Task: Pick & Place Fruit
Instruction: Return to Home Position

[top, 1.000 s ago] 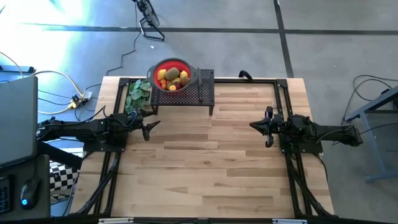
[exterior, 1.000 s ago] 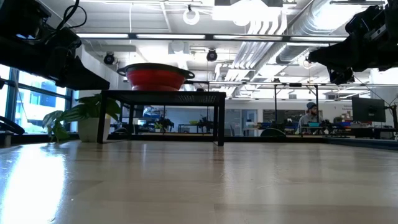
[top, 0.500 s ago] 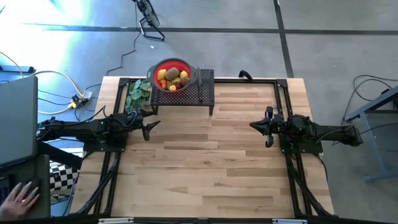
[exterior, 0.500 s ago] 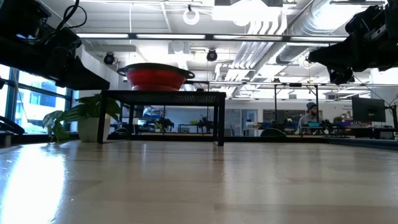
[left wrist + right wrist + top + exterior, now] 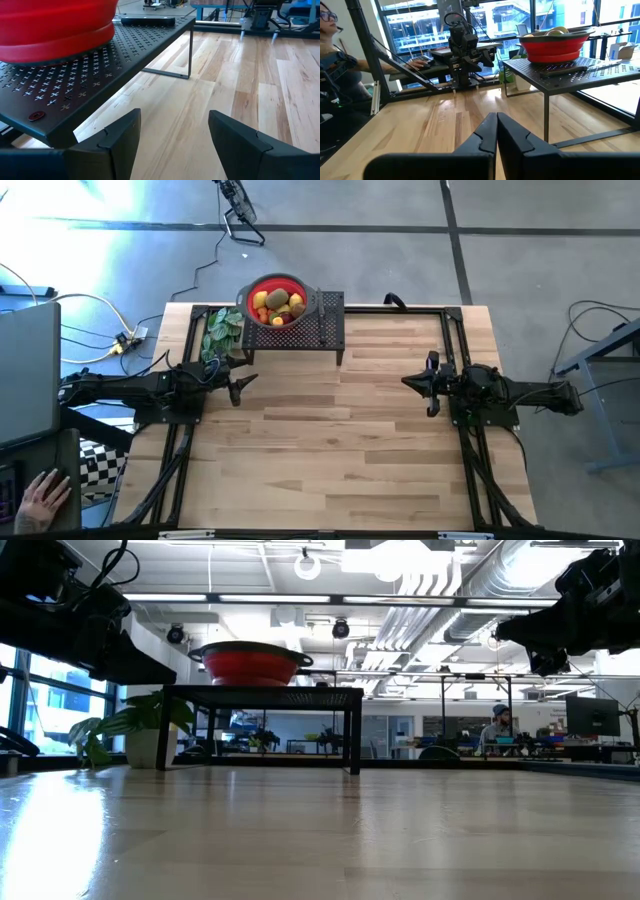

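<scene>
Bench [image 5: 330, 450]: pale wood planks w/ visible grain, edged by a black tube frame. Shelf [image 5: 332, 320]: black sheet metal perforated w/ small cross-shaped holes, thin square legs, set at the bench's far edge. Red strainer bowl [image 5: 252, 290]: round, smooth, stepped wall, sat on the shelf's left part. Slim dark knife [image 5: 147, 21] lay flat on the shelf beside the bowl. Green leafy bunch [image 5: 220, 332] stood just left of the shelf.

Fruit [image 5: 277, 305]: all in the bowl, heaped as small rounded pieces, i.e. yellow, orange and red, plus two brown kiwis. None lay on the bench.

Left arm [image 5: 150, 390]: over the bench's left side, near the shelf's front-left corner. The left jaws were partly open, nothing between them.

Right arm [image 5: 500, 392]: over the right side, well apart from the shelf. The right jaws were pressed together, holding nothing.
</scene>
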{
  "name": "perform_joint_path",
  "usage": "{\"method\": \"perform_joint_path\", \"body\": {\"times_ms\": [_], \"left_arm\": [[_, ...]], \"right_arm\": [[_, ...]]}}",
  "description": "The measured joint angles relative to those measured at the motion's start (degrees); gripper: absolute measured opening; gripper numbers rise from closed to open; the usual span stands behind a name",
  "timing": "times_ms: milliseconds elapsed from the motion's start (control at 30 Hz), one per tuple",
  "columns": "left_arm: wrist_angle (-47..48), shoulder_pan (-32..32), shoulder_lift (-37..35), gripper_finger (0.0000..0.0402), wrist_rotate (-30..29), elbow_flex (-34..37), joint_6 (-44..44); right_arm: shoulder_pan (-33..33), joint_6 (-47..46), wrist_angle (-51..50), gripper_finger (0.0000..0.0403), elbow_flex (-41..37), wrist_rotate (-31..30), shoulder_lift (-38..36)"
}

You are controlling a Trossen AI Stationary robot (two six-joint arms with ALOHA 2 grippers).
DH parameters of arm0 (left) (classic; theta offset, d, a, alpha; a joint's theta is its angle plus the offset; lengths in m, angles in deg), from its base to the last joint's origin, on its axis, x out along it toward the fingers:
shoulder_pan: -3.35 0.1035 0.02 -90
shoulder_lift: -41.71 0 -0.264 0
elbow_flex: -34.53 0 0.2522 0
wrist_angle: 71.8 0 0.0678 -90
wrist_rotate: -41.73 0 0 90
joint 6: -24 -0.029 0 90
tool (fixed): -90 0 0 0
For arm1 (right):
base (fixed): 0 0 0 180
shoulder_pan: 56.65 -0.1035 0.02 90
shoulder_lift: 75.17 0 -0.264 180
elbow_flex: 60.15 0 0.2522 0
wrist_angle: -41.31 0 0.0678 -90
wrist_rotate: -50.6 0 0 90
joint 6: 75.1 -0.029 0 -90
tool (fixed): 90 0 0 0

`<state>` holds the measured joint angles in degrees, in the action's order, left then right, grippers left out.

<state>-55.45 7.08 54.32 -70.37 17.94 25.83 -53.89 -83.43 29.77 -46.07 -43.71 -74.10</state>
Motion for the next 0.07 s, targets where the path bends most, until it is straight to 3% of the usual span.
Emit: {"method": "perform_joint_path", "body": {"times_ms": [67], "left_arm": [[0.00,0.00,0.01,0.0228,0.00,0.00,-0.01]], "right_arm": [[-0.01,0.01,-0.01,0.0004,0.00,0.00,0.01]]}}
